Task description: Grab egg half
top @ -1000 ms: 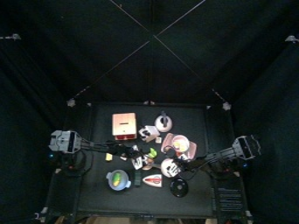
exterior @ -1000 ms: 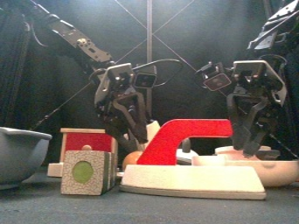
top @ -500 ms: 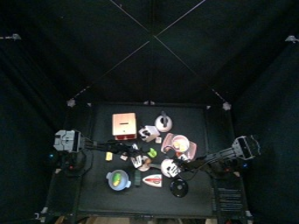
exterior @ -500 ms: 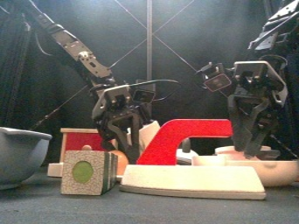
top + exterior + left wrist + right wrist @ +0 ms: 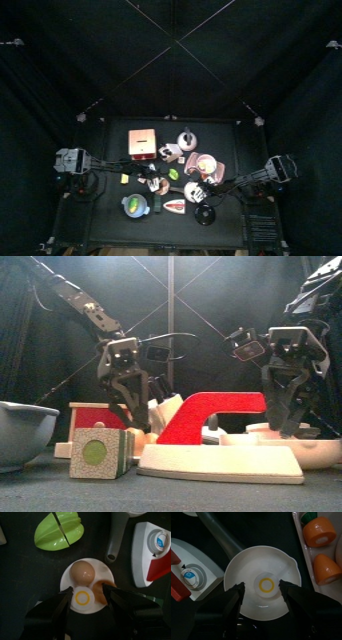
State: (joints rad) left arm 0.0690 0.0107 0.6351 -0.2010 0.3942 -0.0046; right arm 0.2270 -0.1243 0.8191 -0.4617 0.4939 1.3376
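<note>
The egg half (image 5: 83, 598) is a whitish piece with a yellow yolk ring. It lies on a small white dish (image 5: 68, 582) beside a brown egg (image 5: 83, 571) and an orange piece (image 5: 104, 592). My left gripper (image 5: 89, 591) hangs open just above that dish, one jaw on each side, holding nothing. In the front view the left gripper (image 5: 134, 408) points down in front of the red block (image 5: 100, 416). My right gripper (image 5: 262, 585) stands open over a white smooth-edged pan (image 5: 244, 564) that also shows a yellow ring, and holds nothing.
A red-and-white toy iron (image 5: 214, 446) stands at the front centre, with a grey bowl (image 5: 20, 434) at the far left and a block with a green circle (image 5: 96, 452) nearby. A green cut fruit (image 5: 60, 531) and a grey handle (image 5: 117, 537) lie near the egg dish. Orange carrot pieces (image 5: 319, 532) lie near the right gripper.
The left gripper dipped low half a second ago and now stands a little higher and further left, still open. The right arm has not moved.
</note>
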